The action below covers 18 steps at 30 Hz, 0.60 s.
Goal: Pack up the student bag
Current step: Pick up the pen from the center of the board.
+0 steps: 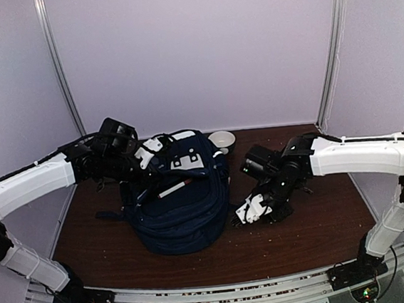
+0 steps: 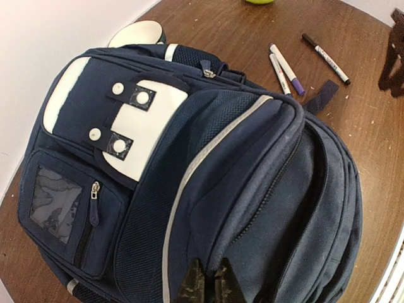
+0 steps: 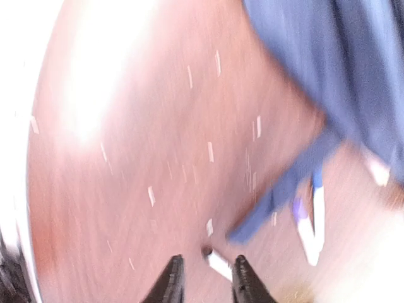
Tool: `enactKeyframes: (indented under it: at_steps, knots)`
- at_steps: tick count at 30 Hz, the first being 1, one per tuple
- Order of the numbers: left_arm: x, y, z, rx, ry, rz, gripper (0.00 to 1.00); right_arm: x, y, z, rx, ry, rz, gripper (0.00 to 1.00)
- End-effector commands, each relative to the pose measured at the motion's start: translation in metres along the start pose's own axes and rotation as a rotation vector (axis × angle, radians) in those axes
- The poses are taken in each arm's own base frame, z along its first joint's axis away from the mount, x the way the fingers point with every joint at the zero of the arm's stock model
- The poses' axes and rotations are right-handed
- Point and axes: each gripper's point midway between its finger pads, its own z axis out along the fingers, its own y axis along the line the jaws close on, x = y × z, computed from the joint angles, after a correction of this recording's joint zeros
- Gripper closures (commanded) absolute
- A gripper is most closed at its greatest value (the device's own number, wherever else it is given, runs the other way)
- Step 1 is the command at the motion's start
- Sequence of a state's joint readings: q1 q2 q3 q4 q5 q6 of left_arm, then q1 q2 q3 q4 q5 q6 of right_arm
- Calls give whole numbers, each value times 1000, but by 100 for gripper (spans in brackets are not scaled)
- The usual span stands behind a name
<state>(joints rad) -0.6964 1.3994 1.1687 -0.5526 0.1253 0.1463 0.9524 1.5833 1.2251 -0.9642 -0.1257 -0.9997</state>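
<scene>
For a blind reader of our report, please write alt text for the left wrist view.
A navy-blue student bag with white patches fills the view, lying on a brown table. Three pens lie beyond it; the left pincer shows at the bottom edge.

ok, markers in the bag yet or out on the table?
Out. The left wrist view shows three markers lying on the table beside the student bag.
</scene>
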Motion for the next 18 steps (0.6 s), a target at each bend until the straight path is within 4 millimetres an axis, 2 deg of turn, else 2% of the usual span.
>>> enactKeyframes:
  at_steps: [1,3,4,6,9,15,18]
  knots:
    - [-19,8,-5,-22,-85,-5,100,66,11,-11,-70,141,-55,76]
    - [-20,8,-8,-26,-93,-2,100,87,1,-10,-43,188,-57,75]
    - [-20,9,-8,-30,-93,1,100,94,-5,-9,-30,205,-57,72]
    - [-19,9,-8,-34,-90,4,100,104,-16,-10,-9,219,-58,66]
    - [-17,9,-10,-35,-83,9,100,115,-27,-7,-26,258,-97,65]
    - [-18,9,-14,-38,-90,17,100,154,-45,20,-57,404,-165,65]
    - [-18,9,-17,-45,-95,19,100,163,-57,31,-70,417,-145,65]
